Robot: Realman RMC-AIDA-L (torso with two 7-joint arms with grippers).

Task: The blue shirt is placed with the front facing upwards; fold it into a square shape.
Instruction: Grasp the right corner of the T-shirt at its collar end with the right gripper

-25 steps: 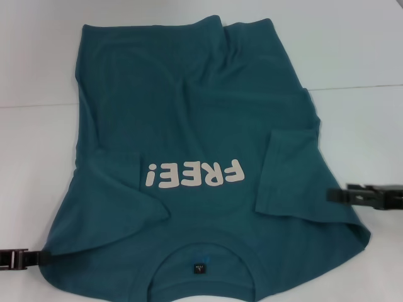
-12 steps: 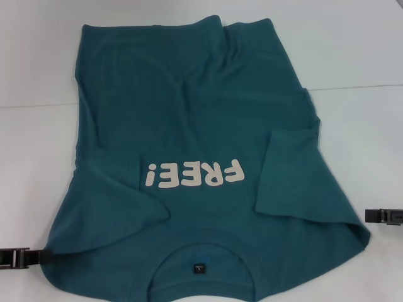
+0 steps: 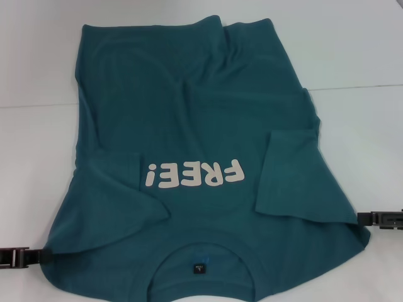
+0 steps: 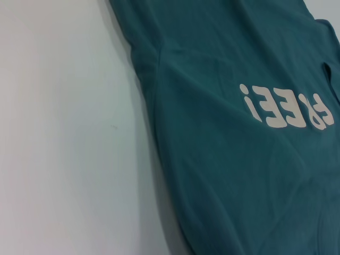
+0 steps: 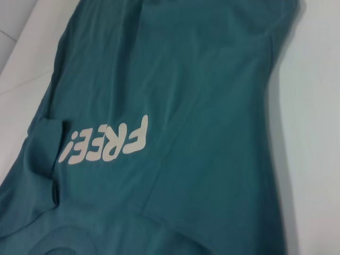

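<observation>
Right gripper (image 3: pixel 365 219) sits at abt 4 o'clock, tip just touching the blue shirt (image 3: pixel 195 126) at its shoulder edge; left gripper (image 3: pixel 39 256) is at abt 8 o'clock against the other shoulder, and I can't tell how wide either one stands. Shirt lies print-up across the table (image 3: pixel 352 50), collar at 6 o'clock, both sleeves already folded in, so risk is a shallow pinch catching only the top layer & dragging a sleeve open. Vs half a sec ago, right one has moved down to the shoulder edge; left hasn't moved.

left gripper (image 3: pixel 28 257): low at the near left, pointing inward | right gripper (image 3: pixel 378 219): low at the right, pointing inward
</observation>
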